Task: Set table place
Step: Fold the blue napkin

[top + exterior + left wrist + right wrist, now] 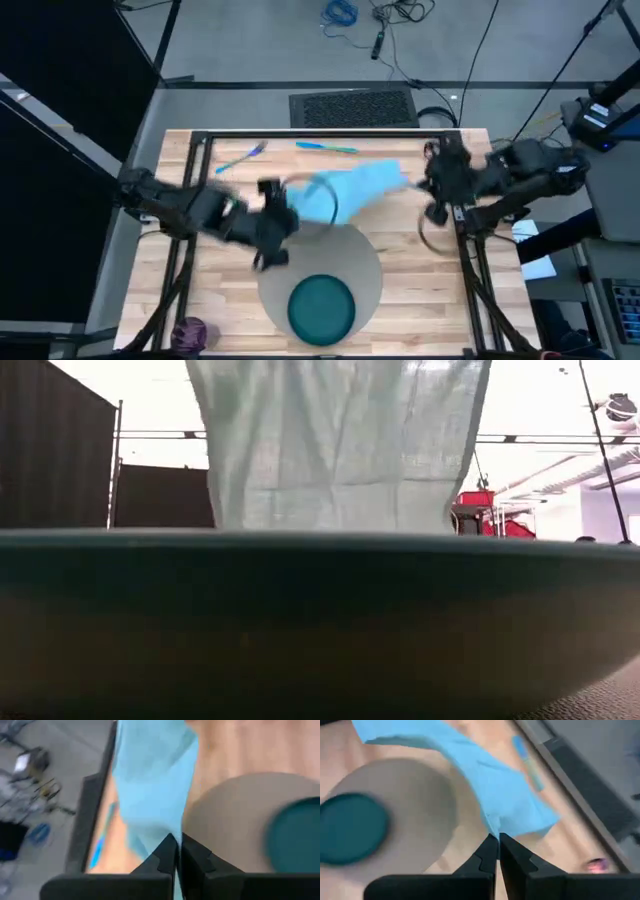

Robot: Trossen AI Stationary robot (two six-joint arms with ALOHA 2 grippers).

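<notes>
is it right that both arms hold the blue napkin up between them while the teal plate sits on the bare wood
Not quite. The teal plate sits on the grey mat, not bare wood, as the high view shows. Both the left gripper and the right gripper do hold the napkin.

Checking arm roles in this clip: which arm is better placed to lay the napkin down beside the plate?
Probably both: the left gripper and the right gripper each pinch a napkin edge, holding it above the table, behind the plate.

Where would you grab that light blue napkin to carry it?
By two opposite edges, one from each side. The napkin is limp cloth, so a single pinch would probably let it bunch. The left gripper and right gripper each pinch one end, and it hangs spread between them.
</notes>
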